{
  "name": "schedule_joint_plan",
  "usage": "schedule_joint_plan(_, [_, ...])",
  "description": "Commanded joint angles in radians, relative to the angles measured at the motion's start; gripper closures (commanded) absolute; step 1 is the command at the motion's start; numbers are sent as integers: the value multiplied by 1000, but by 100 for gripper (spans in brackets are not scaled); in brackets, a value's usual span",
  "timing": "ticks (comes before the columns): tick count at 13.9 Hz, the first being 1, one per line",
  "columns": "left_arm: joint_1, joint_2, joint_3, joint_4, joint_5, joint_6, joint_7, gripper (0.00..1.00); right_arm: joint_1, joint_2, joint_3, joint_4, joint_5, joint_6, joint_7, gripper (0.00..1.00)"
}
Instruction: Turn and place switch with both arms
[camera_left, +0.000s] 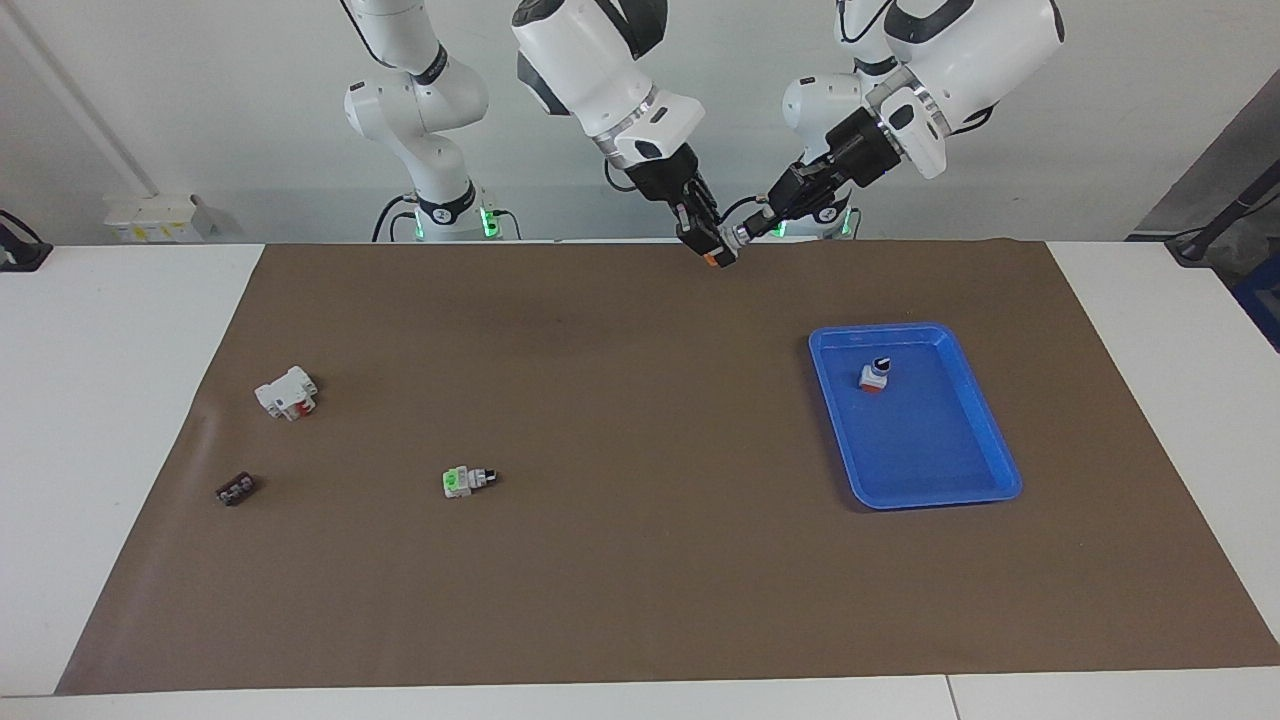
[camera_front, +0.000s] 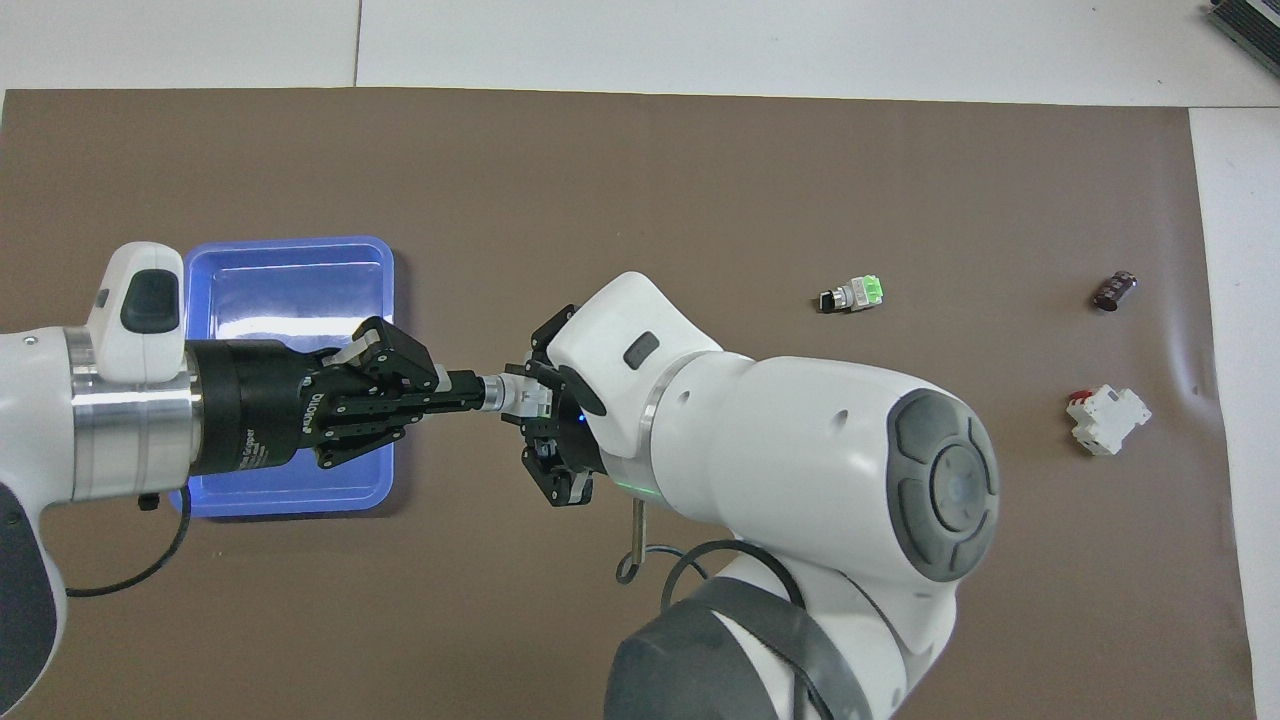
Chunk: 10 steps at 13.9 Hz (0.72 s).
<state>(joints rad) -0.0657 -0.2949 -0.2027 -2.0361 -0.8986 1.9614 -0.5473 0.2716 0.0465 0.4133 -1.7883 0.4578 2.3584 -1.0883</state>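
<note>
The switch (camera_left: 721, 250) hangs in the air between both grippers, over the middle of the mat. Its orange base (camera_left: 712, 260) points down toward the right arm's end. My right gripper (camera_left: 712, 246) is shut on its white body. My left gripper (camera_left: 748, 230) is shut on its black knob end. In the overhead view the switch (camera_front: 512, 393) lies level between the left gripper (camera_front: 468, 392) and the right gripper (camera_front: 540, 405). The orange base is hidden there.
A blue tray (camera_left: 935, 450) lies toward the left arm's end, with a red-based switch (camera_left: 874, 376) standing in it. A green-based switch (camera_left: 466, 481), a white breaker (camera_left: 286, 392) and a small dark part (camera_left: 235, 489) lie toward the right arm's end.
</note>
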Motion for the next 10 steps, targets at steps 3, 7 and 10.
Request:
schedule_joint_plan(3, [-16,-27,-9,-36,-17,4,-8,100,1,3,10,15,12,6,31,100])
schedule_joint_plan(7, [-16,-26,-33,-24,-16,-12,-138,100,1,3,10,15,12,6,31,100])
schedule_joint_plan(10, [-16,-23,-61,-19,-16,4,-299,100,1,3,10,15,12,6,33,100])
